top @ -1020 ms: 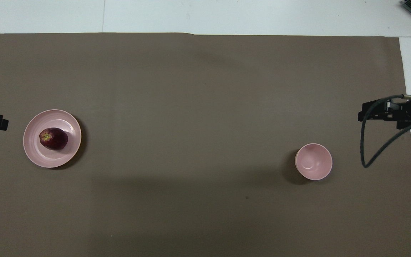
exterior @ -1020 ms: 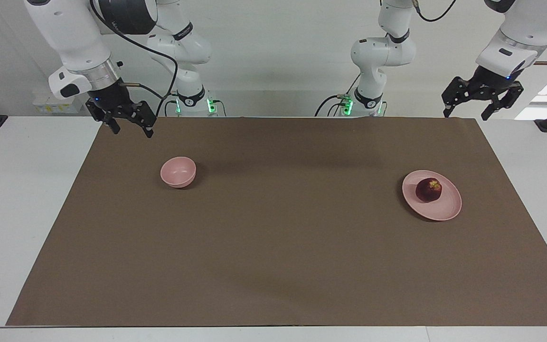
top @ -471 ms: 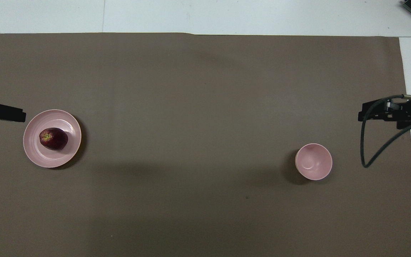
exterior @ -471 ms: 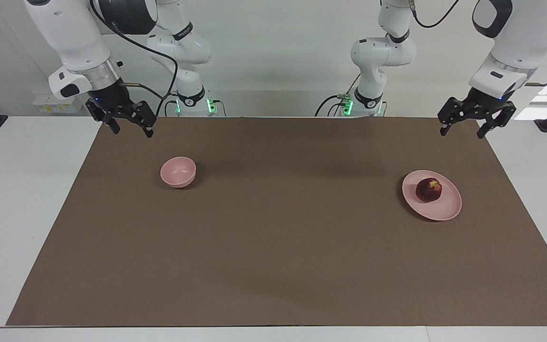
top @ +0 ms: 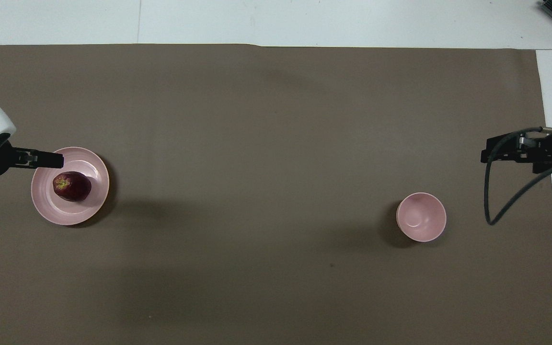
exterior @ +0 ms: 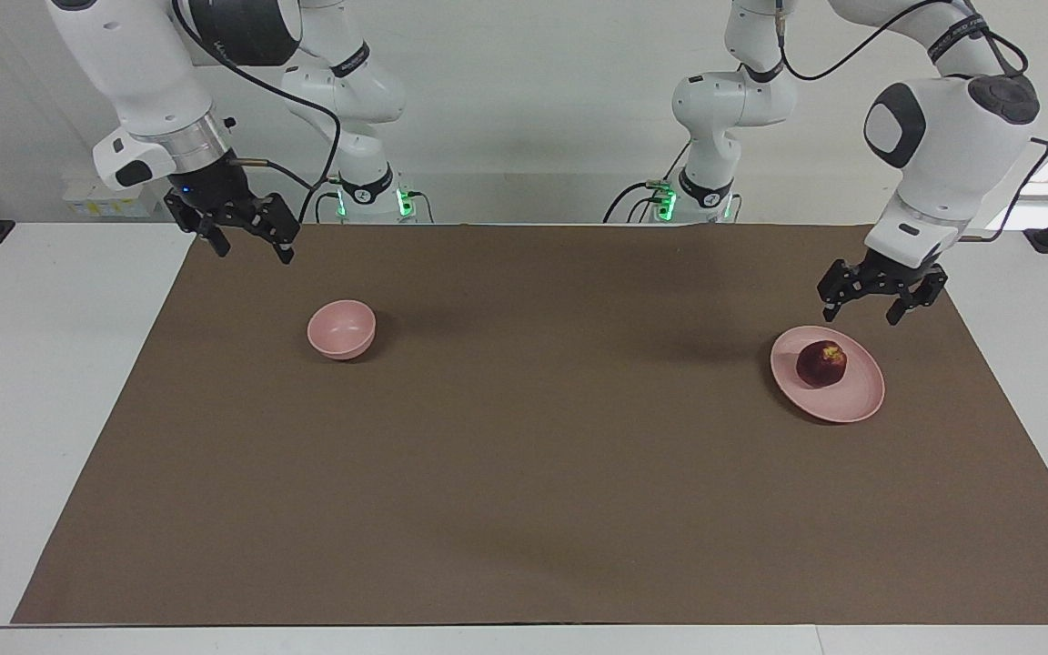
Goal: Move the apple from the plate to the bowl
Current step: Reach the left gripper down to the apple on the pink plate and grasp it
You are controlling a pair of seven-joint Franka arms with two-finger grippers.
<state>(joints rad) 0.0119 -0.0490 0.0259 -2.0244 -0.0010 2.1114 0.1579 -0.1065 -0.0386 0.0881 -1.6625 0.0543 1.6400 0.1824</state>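
The small dark red apple (exterior: pixel 821 364) lies in the wide, shallow pale pink plate (exterior: pixel 856 398) toward the left arm's end of the desk (exterior: pixel 24 364). The small deep pale pink bowl (exterior: pixel 341 329) holds nothing. Both stand on a brown paper sheet (exterior: pixel 542 437). The left claw (exterior: pixel 871 307) hangs open over the plate's edge, above the apple. The right claw (exterior: pixel 249 244), also open, waits near the bowl. The wall is white.
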